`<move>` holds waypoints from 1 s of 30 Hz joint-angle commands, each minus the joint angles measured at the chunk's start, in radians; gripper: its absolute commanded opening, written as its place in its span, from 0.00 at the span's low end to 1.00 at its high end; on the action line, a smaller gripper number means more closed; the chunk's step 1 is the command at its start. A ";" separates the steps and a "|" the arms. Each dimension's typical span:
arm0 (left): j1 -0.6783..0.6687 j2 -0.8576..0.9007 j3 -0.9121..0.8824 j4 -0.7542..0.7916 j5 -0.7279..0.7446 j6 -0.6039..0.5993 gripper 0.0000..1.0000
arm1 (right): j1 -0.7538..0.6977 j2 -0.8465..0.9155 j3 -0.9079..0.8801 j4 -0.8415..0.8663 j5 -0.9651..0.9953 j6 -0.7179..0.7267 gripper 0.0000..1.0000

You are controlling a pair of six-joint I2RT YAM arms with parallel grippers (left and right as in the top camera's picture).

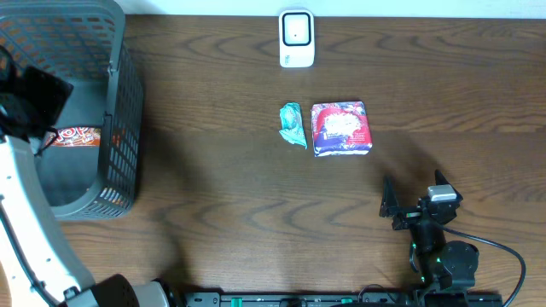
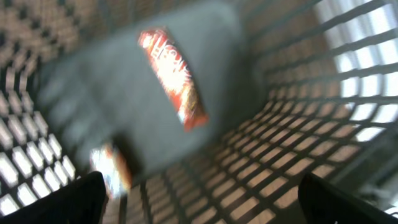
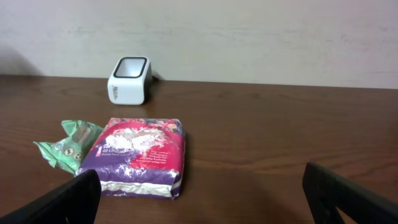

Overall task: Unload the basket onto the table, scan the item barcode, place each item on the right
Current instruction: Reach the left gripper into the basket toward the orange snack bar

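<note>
A white barcode scanner (image 1: 297,38) (image 3: 129,79) stands at the table's far edge. In front of it lie a purple-and-red pack (image 1: 341,129) (image 3: 140,155) and a crumpled green packet (image 1: 293,124) (image 3: 68,144). A red-orange snack pack (image 1: 72,136) (image 2: 172,74) lies on the floor of the grey basket (image 1: 124,128). My left gripper (image 2: 205,199) hangs open over the basket above that pack, with nothing between its jaws. The left wrist view is blurred. My right gripper (image 1: 415,192) (image 3: 202,196) rests open and empty near the front right, facing the purple pack.
The basket's mesh walls (image 2: 298,124) are below the left gripper. A second small orange-and-white item (image 2: 109,168) shows blurred near the left finger. My left arm (image 1: 26,196) reaches over the basket's near side. Bare wood lies between the basket and the packs.
</note>
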 commanded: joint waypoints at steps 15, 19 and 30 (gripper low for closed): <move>0.004 0.277 -0.082 -0.157 -0.127 -0.389 0.99 | 0.009 -0.005 -0.003 -0.003 0.005 -0.011 0.99; 0.004 0.332 -0.114 -0.157 -0.159 -0.461 0.99 | 0.009 -0.005 -0.003 -0.003 0.005 -0.011 0.99; 0.004 0.428 -0.192 -0.118 -0.209 -0.489 1.00 | 0.009 -0.005 -0.003 -0.003 0.005 -0.011 0.99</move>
